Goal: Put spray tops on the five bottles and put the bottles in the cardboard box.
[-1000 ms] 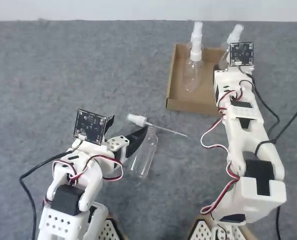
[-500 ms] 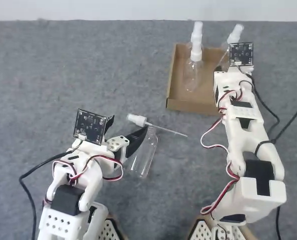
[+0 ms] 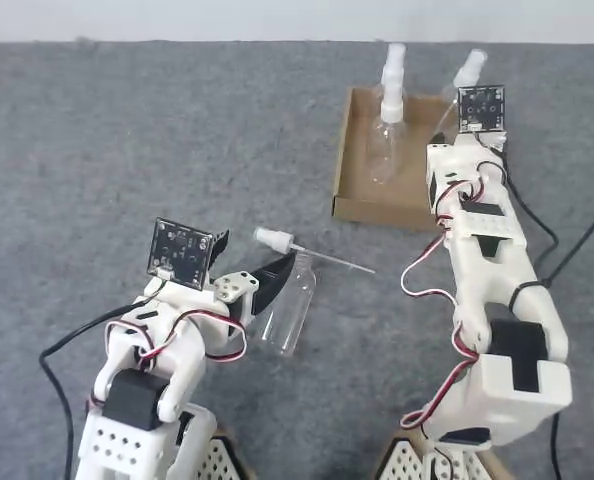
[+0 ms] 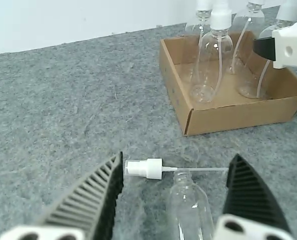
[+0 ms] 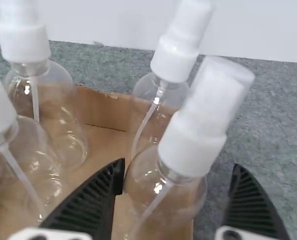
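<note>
Presently four capped bottles (image 4: 211, 60) stand boxed at the wide right pincer (image 5: 177, 165); one uncapped bottle (image 4: 188, 210) lies on the table beyond the wide left pincer (image 4: 177, 160).

My right arm (image 3: 487, 240) covers part of the box (image 3: 352, 160); the loose bottle (image 4: 188, 207) runs off the left wrist view.
</note>
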Controlling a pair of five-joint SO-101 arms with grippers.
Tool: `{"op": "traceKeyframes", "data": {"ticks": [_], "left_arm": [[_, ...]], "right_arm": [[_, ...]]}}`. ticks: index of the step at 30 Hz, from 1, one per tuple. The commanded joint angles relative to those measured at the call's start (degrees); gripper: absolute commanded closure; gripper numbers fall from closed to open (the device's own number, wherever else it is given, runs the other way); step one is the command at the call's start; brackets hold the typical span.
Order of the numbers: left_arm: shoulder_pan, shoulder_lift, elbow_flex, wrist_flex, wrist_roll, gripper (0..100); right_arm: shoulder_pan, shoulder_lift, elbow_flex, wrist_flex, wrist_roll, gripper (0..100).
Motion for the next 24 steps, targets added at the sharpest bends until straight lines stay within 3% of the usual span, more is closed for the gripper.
{"op": "traceKeyframes", "data": {"ticks": [1, 9, 15, 21, 24], "left_arm": [[-0.3, -0.9, -0.3, -1.5, -0.3, 69], [-0.4, -0.9, -0.3, -1.5, -0.3, 69], [-6.2, -0.5, -1.3, -1.8, -0.3, 73], [-9.6, -0.4, -3.3, -0.7, 0.1, 73], [-12.5, -0.4, -5.5, -0.5, 0.2, 73]], "right_arm": [[-1.4, -8.7, -2.4, 5.7, 0.0, 73.5], [-3.7, -24.7, -5.5, 23.3, 0.0, 73.8], [-10.0, -35.6, -5.4, 38.8, -0.1, 73.9], [-24.0, -40.9, -5.4, 55.4, -0.8, 80.5], [-31.9, -40.1, -4.3, 59.8, -6.8, 87.9]]}}
